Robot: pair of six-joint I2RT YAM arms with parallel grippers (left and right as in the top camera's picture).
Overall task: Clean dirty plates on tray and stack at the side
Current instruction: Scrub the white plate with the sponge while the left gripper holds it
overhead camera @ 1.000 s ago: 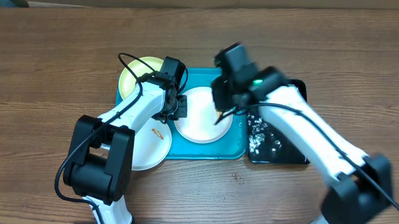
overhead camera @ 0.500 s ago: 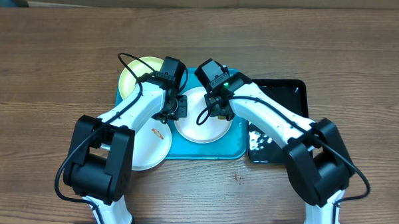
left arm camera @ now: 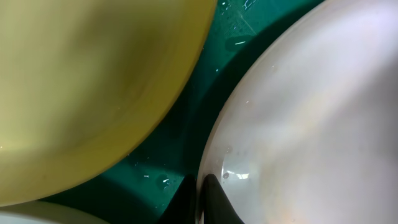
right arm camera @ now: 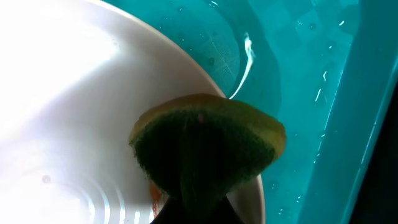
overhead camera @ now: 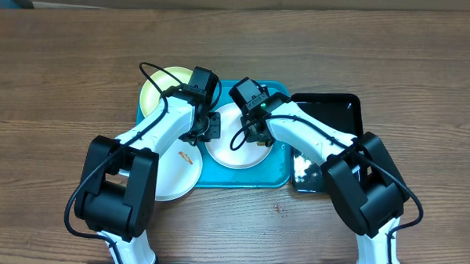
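Note:
A white plate lies in the turquoise tray. My left gripper is shut on this plate's left rim; in the left wrist view the dark fingertips pinch the rim of the white plate. My right gripper is shut on a green-and-yellow sponge, pressed on the plate near its rim, beside an orange-red smear. A pale yellow-green plate overlaps the tray's far left corner. Another white plate, with an orange smear, overlaps the tray's near left edge.
A black tray with white specks stands right of the turquoise tray, under my right arm. A few small crumbs lie on the wooden table in front of the trays. Droplets dot the tray floor.
My right arm has brought the sponge straight down onto the white plate. The left gripper and the plates have not moved.

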